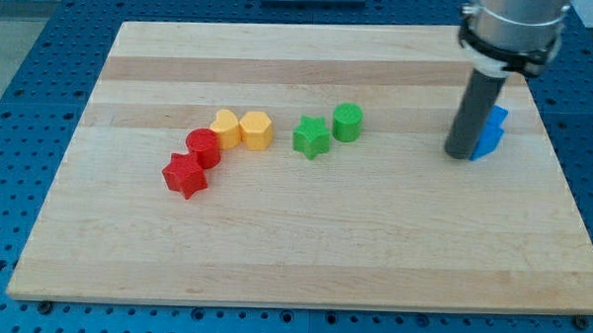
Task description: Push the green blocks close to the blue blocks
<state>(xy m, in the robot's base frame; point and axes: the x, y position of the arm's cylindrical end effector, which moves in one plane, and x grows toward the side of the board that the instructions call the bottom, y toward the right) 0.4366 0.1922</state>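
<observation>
A: Two green blocks, where?

B: Mid-board. Green star (pixel 310 137) and green cylinder (pixel 346 122) sit just beside each other, maybe touching, cylinder toward the view's upper right. Blue blocks (pixel 490 134) are at the view's right, mostly hidden behind my rod, so shape and count I can't tell.

A: Tip state?

B: My tip (pixel 462 154) is a bare rod end, nothing held, nothing to open or close. It's down at the board (pixel 273 265) right against the blue, well apart from the greens, on their right.

A: Other stuff?

B: Two yellow blocks (pixel 241 129) left of the greens, then red cylinder (pixel 203 146) and red star (pixel 185 174). Not in the push path, I'd say.

A: Handling?

B: Judging by looks: small rigid plastic, light, slides easily on smooth wood. No grasp possible, so contact point matters. I'd go round to the greens' left side and push rightward through the centre. The star's points will likely make it spin if hit off-centre; the cylinder may roll off my tip sideways. Pushing the star into the cylinder could move both, but they may split.
</observation>
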